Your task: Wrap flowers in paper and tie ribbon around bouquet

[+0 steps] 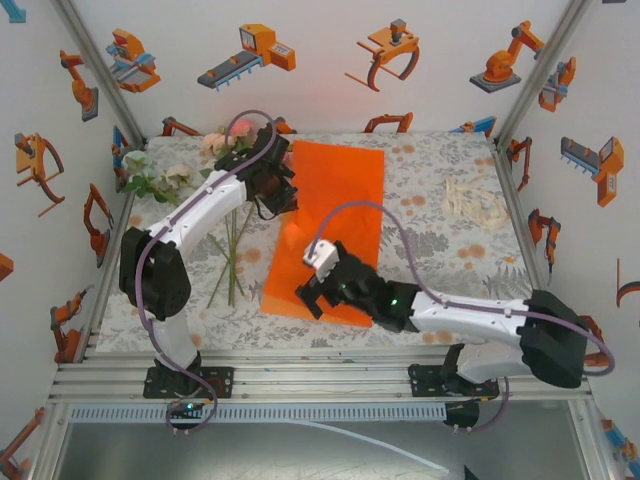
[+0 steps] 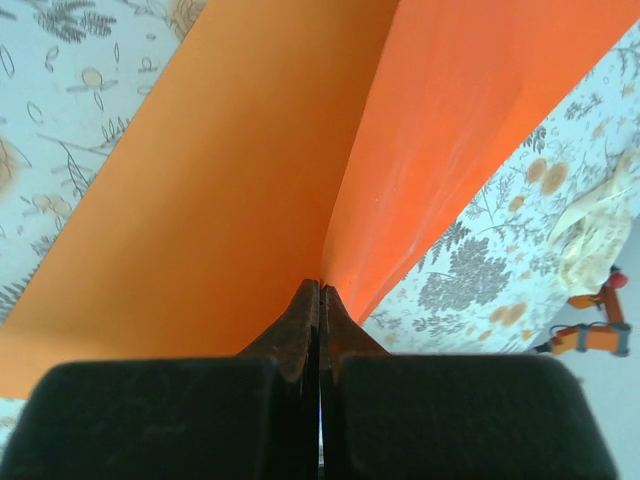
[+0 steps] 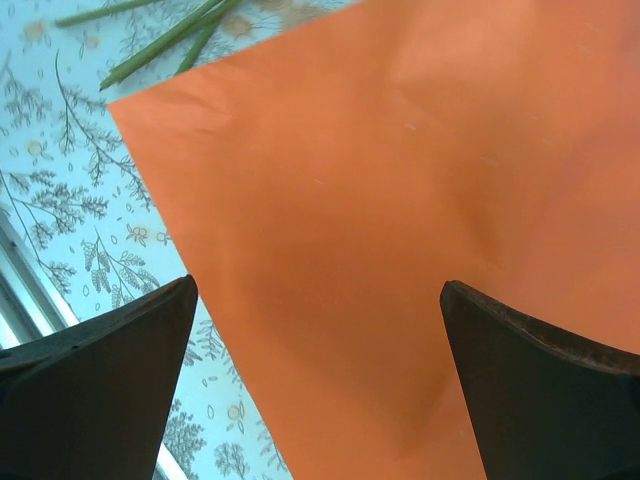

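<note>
Left claw (image 2: 320,288) pinches shut on the left edge of the orange paper (image 1: 338,190), which rises in a fold there; right claw (image 3: 318,300) gapes wide above its near end; flowers (image 1: 232,250) lie just left on the table (image 1: 440,260)

One sheet of orange paper (image 1: 340,185) is counted. One heap of cream ribbon (image 1: 475,203) is seen. One bunch of flowers (image 1: 180,175) is counted, with about four blooms made out; its overlapping stems cannot be numbered surely. Two arms are counted, bearing the left gripper (image 1: 283,200) and the right gripper (image 1: 312,297).
</note>
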`<state>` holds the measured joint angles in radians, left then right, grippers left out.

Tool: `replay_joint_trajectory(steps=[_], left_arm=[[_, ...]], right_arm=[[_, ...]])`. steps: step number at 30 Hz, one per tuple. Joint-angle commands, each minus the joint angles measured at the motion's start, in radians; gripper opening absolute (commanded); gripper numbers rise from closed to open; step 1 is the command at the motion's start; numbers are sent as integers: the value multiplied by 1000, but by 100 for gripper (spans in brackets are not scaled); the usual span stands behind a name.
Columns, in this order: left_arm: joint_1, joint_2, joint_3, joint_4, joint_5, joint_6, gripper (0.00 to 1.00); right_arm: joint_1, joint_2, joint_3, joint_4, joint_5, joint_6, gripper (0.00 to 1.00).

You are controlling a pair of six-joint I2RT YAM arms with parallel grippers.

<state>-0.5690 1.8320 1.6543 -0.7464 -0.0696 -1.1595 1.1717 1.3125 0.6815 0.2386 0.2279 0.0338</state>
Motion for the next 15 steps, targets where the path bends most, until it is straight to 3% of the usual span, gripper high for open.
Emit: replay_joint_trajectory(steps=[1,7,12,14,15], left_arm=[[0,-18,29,-63,4,-153,0],[-5,-10,50,-79,-7,-200,0],[-5,-12,58,-103,-40,-210,0],[-4,-16,57,-108,-47,-213,0],[-5,-19,56,-108,-51,-214,0]], right_arm=[[81,83,38,103,188,-124,99],[208,284,131,159,448,-280,99],[233,396,181,208,697,-419,99],[233,423,184,241,764,-469,91],[232,430,182,258,784,-486,77]])
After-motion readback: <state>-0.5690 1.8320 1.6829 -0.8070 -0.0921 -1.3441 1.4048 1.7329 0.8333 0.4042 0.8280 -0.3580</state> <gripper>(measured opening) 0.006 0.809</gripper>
